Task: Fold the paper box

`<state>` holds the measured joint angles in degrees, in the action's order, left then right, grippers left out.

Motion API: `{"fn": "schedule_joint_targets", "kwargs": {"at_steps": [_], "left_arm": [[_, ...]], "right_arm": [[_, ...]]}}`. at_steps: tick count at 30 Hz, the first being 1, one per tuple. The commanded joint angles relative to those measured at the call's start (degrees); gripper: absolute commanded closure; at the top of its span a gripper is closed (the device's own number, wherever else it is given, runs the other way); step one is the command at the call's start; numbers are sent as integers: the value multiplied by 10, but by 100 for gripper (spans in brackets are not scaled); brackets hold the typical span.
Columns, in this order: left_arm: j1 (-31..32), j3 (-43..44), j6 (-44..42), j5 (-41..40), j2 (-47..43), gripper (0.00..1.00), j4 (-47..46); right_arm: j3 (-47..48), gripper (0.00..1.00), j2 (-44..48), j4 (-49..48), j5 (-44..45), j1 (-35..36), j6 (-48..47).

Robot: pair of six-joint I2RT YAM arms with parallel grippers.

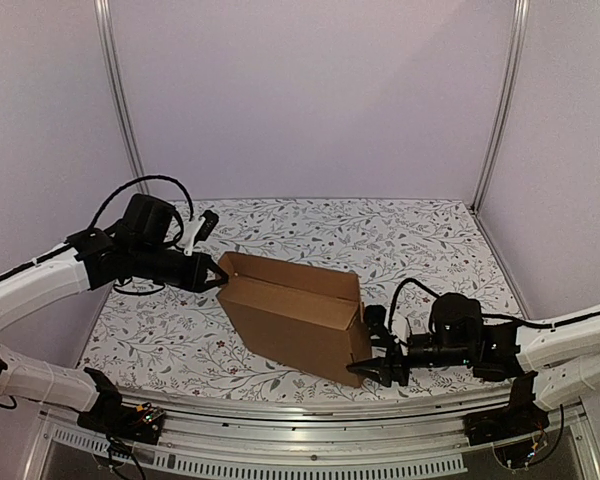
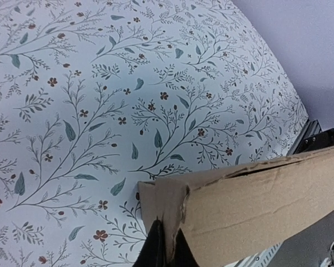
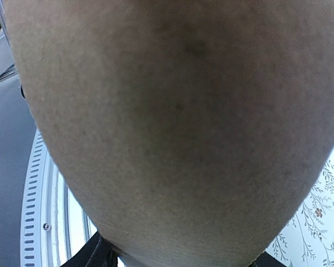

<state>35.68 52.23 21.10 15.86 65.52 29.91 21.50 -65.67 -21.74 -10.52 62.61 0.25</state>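
Observation:
The paper box (image 1: 295, 315) is plain brown cardboard, standing partly formed in the middle of the table, its long side facing front. My left gripper (image 1: 218, 278) is at its left end. In the left wrist view the gripper (image 2: 170, 245) is shut on a thin end flap of the box (image 2: 267, 200), pinched between the two dark fingers. My right gripper (image 1: 372, 350) is at the box's right end. In the right wrist view the cardboard (image 3: 178, 122) fills the frame, blurred and very close. Its jaws stand wide apart at the bottom corners, either side of the cardboard.
A floral tablecloth (image 1: 410, 235) covers the table. A metal rail (image 1: 310, 415) runs along the front edge just beyond the box. Lilac walls and frame posts (image 1: 120, 110) close in the back and sides.

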Motion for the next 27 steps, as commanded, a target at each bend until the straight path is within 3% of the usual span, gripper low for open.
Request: {"fn": "schedule_joint_targets", "kwargs": {"at_steps": [1, 14, 27], "left_arm": [[25, 13, 12, -19, 5, 98, 21], [42, 11, 25, -56, -2, 100, 38], [44, 46, 40, -28, 8, 100, 37]], "right_arm": [[-9, 54, -25, -67, 50, -3, 29], [-18, 54, -57, -101, 59, -4, 34], [-22, 55, -73, -105, 57, -3, 30]]}}
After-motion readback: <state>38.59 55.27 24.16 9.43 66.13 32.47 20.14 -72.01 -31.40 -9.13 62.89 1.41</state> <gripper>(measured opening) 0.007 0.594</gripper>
